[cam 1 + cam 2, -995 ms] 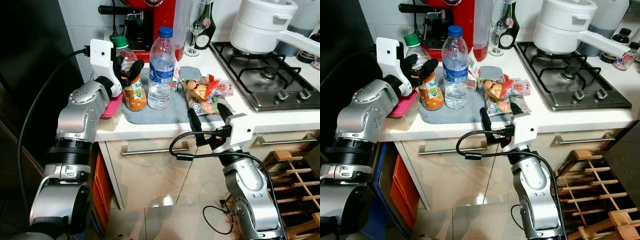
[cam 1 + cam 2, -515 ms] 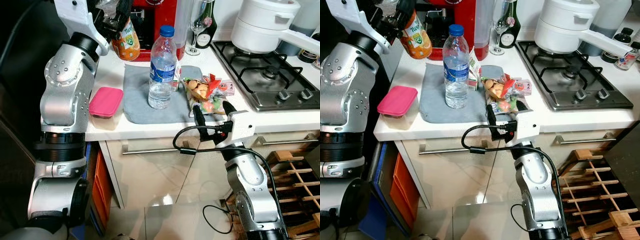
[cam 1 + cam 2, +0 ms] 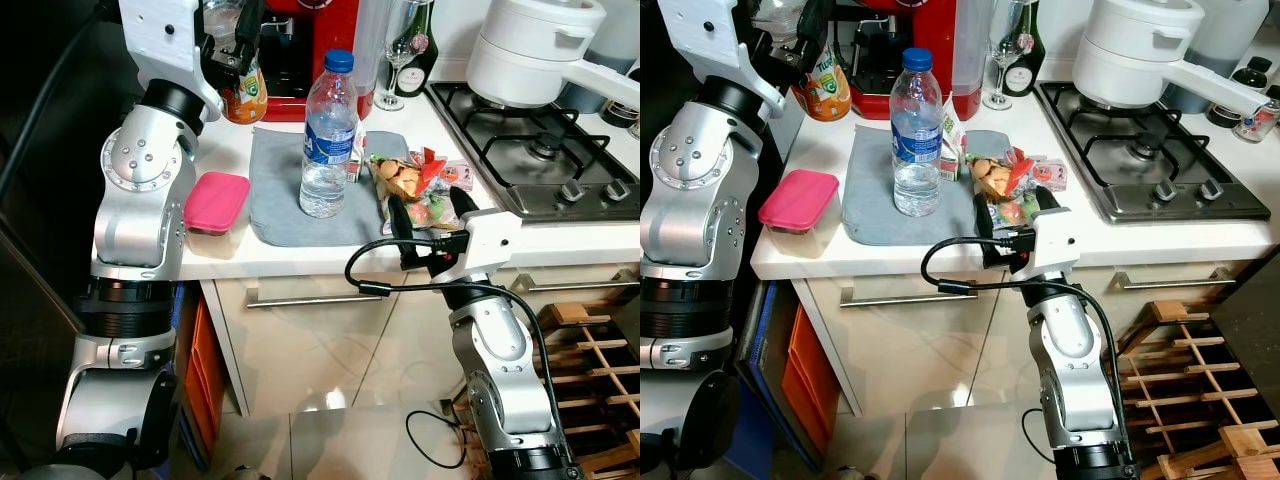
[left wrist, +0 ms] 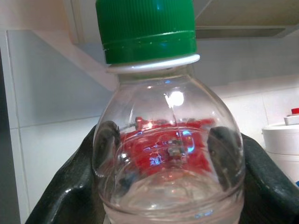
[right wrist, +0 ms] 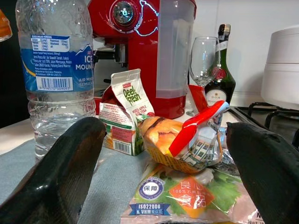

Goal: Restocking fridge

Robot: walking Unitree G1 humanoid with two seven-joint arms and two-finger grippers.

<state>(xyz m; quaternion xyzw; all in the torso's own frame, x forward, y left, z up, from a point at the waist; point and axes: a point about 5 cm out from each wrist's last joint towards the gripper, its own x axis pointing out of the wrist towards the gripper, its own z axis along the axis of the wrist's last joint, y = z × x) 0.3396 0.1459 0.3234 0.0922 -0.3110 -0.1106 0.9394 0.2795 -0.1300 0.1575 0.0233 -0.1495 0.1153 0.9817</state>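
The left gripper (image 3: 232,50) lifts a juice bottle (image 3: 243,92), fingers pinching its upper body, at 10 o'clock above the surface (image 3: 300,255). The right gripper (image 3: 431,206) hovers, fingers spread, before the snack packets (image 3: 415,180). Best carried upright, clear of the water bottle (image 3: 325,135).

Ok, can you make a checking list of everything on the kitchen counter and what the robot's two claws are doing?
Surface: white counter, grey mat.
Job's things: juice bottle held up; water bottle, small carton, snack packets on mat.
Clutter: pink-lidded box, red coffee machine, wine glass, dark bottle, white pot.
Grippers: left gripper shut on juice bottle; right gripper open at packets.
Cables: black cable on right arm.
Surroundings: hob, drawers, wooden rack.
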